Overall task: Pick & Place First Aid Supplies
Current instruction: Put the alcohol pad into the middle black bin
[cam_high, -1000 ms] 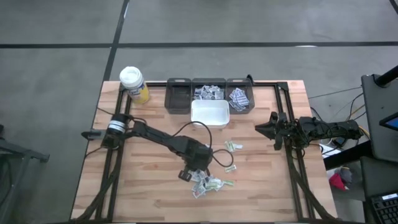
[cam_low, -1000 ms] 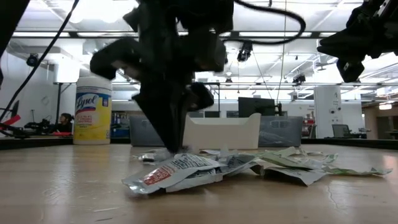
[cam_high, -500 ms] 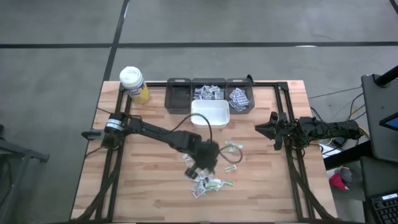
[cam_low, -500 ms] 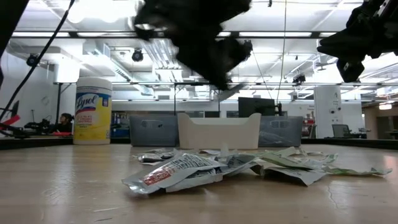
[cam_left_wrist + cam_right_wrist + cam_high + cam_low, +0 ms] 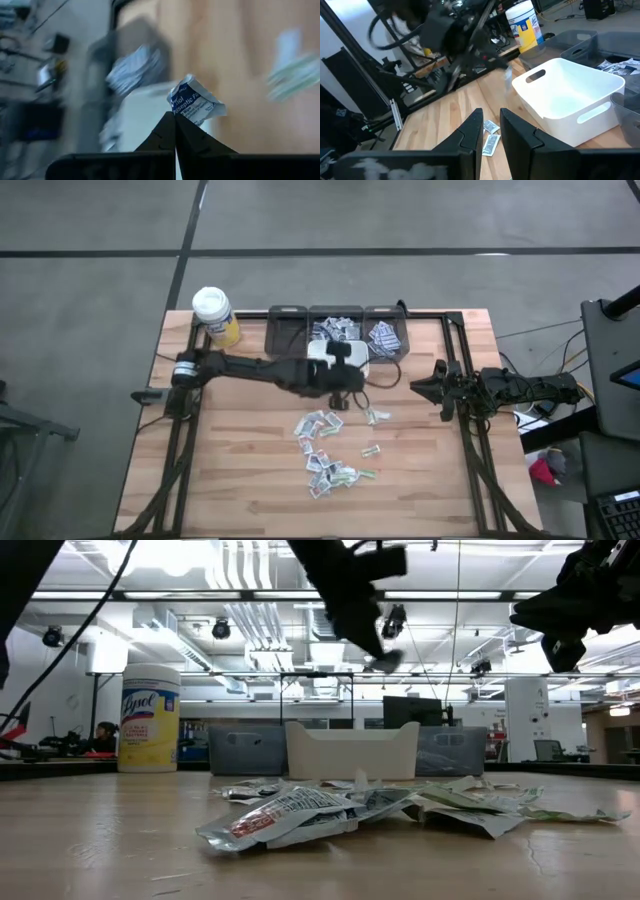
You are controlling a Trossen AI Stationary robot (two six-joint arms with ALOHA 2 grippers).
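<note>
My left gripper is shut on one small white packet with blue print, held in the air by the near rim of the white bin. In the low view this gripper is high above the table. Several other first aid packets lie loose and flat on the wood, also seen as a heap in the low view. My right gripper waits open with nothing between its fingers at the table's right edge. My left gripper pinches the blue-print packet by one edge between its two fingertips. The fingers slant down toward the table's far right. The packet sticks out beyond the fingertips, crumpled, and is lifted clear of the table and the bin.
Three dark bins line the far edge behind the white bin; two hold packets. A yellow wipes bottle with a white lid stands at the far left corner. Bare wood lies on the near left.
My left gripper has risen from the packet heap, stayed shut on one packet, and swung toward the far edge up to the white bin. It has tipped from pointing down to a shallow slant. The packet has gone from the table into the air; the remaining heap lies uncovered.
</note>
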